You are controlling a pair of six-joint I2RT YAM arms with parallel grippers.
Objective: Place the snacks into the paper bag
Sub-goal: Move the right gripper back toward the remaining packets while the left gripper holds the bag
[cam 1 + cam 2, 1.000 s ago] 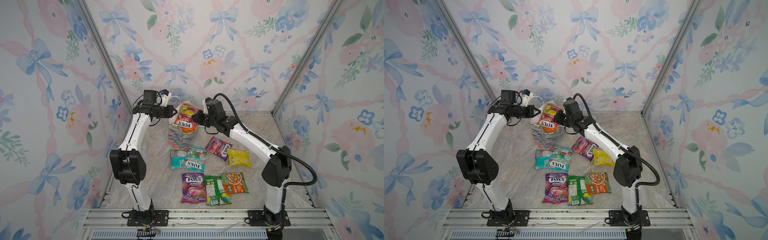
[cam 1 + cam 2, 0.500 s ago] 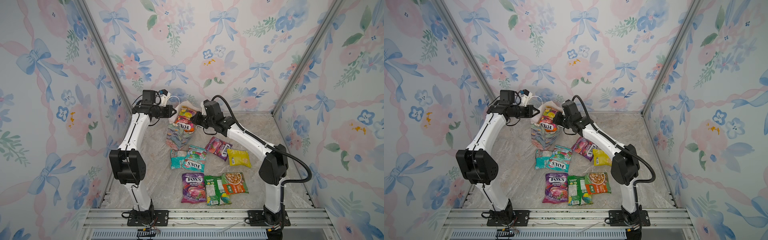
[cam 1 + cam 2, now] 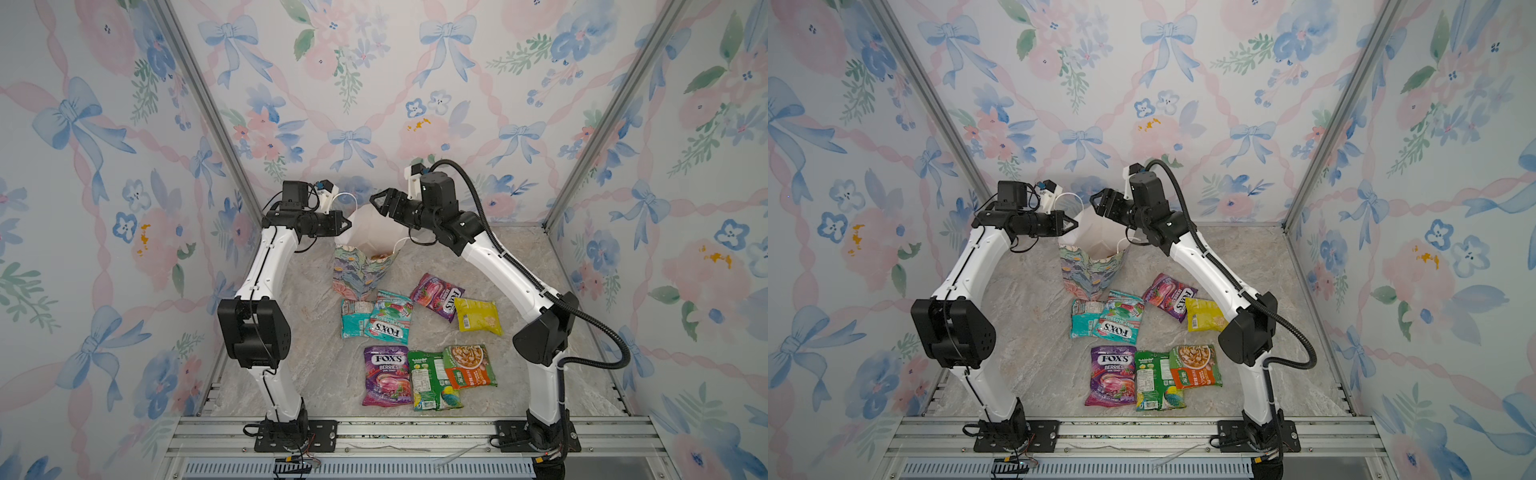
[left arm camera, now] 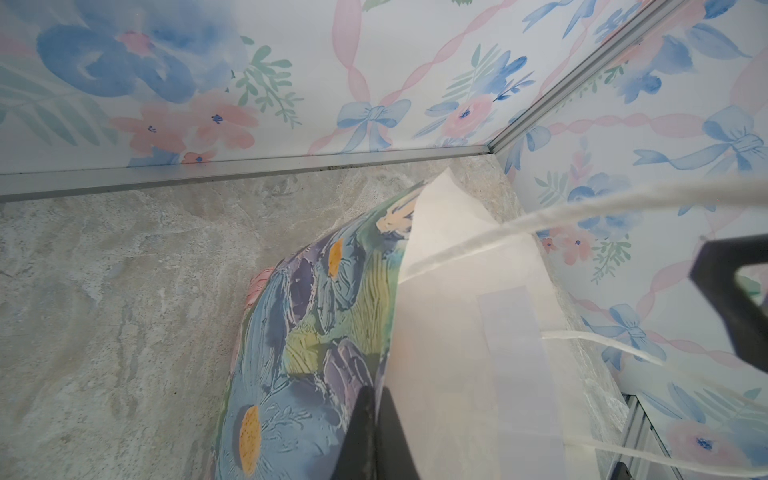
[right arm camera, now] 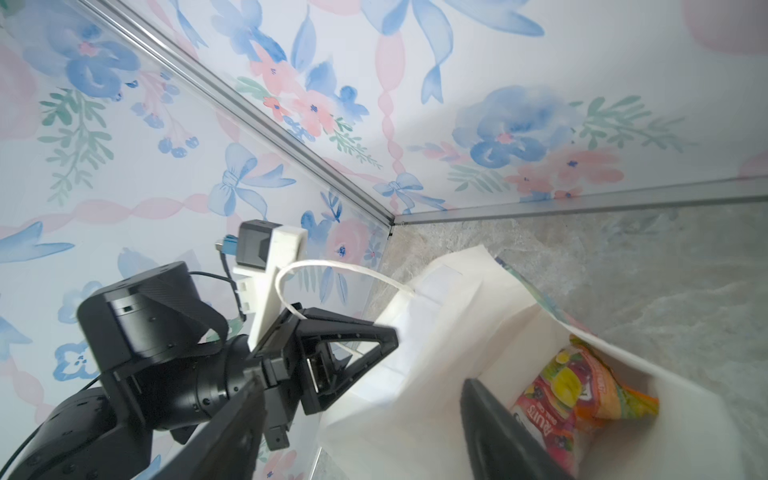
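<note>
The floral paper bag (image 3: 358, 272) (image 3: 1086, 272) stands upright at the back of the table with its mouth open. My left gripper (image 3: 347, 223) (image 4: 376, 415) is shut on the bag's rim, one jaw outside and one inside. An orange FOX'S packet (image 5: 575, 392) (image 3: 379, 257) lies inside the bag. My right gripper (image 3: 380, 200) (image 5: 363, 384) hangs open just above the bag's mouth, holding nothing. On the table lie two teal packets (image 3: 390, 318), a purple packet (image 3: 436, 296), a yellow pouch (image 3: 478, 316), a purple berries packet (image 3: 386, 374), a green pouch (image 3: 432, 380) and an orange-green pouch (image 3: 469, 366).
A white cord handle (image 5: 332, 270) loops up beside the left wrist camera mount. Floral walls close in the back and both sides. The metal rail (image 3: 382, 432) with both arm bases runs along the front edge.
My right gripper has opened and drawn up and back from the bag's mouth. The orange packet it carried has dropped into the bag. The left gripper still holds the rim.
</note>
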